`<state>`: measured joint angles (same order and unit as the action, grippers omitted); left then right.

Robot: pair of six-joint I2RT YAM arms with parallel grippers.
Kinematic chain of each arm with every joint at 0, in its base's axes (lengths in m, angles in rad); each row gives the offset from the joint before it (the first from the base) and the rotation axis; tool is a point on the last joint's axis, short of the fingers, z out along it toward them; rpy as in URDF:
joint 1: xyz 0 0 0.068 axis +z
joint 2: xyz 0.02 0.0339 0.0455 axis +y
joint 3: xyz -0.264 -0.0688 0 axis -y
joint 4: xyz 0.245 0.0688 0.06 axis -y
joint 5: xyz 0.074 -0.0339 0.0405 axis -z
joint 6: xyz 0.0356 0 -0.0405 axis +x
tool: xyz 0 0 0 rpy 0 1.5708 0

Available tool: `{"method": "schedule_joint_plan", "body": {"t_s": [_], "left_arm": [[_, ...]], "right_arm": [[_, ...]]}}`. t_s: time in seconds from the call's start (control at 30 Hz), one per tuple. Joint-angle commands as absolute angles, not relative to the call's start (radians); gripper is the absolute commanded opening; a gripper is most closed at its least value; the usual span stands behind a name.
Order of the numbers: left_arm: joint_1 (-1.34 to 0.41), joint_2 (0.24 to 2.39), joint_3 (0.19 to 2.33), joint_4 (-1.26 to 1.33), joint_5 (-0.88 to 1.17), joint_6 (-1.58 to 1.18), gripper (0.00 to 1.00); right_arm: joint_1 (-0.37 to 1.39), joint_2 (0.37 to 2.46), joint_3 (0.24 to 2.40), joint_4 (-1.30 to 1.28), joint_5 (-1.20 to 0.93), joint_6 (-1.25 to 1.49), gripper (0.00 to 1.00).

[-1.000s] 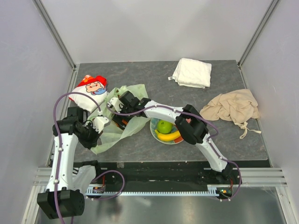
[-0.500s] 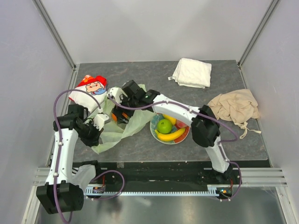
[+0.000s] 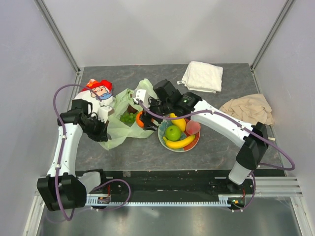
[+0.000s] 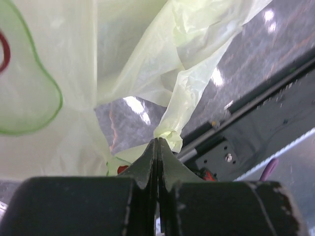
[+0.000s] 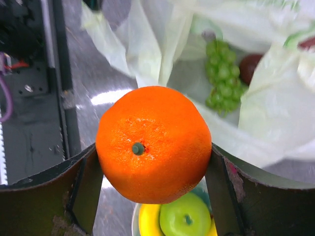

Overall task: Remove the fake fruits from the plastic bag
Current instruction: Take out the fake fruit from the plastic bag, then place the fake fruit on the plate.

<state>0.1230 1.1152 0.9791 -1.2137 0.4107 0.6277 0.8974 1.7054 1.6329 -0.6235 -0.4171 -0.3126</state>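
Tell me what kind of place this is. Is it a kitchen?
Probably a robot lab booth, not a kitchen: grey walls box in a dark table, two robot arms are bolted at its near edge, and the right gripper holds an orange beside a plastic bag.

You're looking at the bag [image 3: 118,135] lying left of the plate [image 3: 196,142], grapes [image 5: 221,73] sitting in the bag, orange [image 5: 153,145] hanging between bag and plate in your right gripper [image 3: 142,118], apple [image 3: 173,132] and banana [image 3: 179,142] resting on the plate, your left gripper [image 4: 158,143] pinching the bag's edge, packet [image 3: 98,91] lying behind the bag, towel [image 3: 203,76] lying back right.
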Motion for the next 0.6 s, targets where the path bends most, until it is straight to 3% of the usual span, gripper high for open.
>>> {"method": "schedule_joint_plan", "body": {"t_s": [0.0,0.57], "left_arm": [[0.100,1.088,1.034,-1.062,0.489,0.480,0.02],[0.100,1.380,1.325,-0.671,0.687,0.109,0.02]], "right_arm": [[0.818,1.683,1.565,-0.679,-0.388,-0.396,0.41],[0.723,1.908,1.686,-0.831,-0.334,-0.630,0.39]]}}
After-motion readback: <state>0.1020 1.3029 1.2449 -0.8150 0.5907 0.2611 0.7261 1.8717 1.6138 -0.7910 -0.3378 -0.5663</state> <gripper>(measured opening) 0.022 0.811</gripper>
